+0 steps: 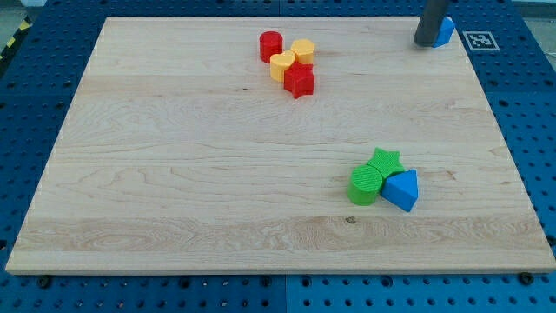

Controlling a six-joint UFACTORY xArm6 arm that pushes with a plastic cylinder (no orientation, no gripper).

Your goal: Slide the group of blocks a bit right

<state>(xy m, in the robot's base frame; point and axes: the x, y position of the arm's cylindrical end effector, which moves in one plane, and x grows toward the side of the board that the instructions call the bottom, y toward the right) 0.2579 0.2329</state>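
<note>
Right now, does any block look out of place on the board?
One does: a blue block sits alone at the board's top right corner, half hidden behind my tip. The other blocks lie in two tight groups.

one view | high, angled down | whole wooden board (174,174) in frame

board centre open, red-yellow cluster (289,62) at top, green-blue cluster (385,178) lower right

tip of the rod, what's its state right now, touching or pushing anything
My tip: no pincer, holds nothing; at the view's top right, right beside a blue block, contact cannot be told.
</note>
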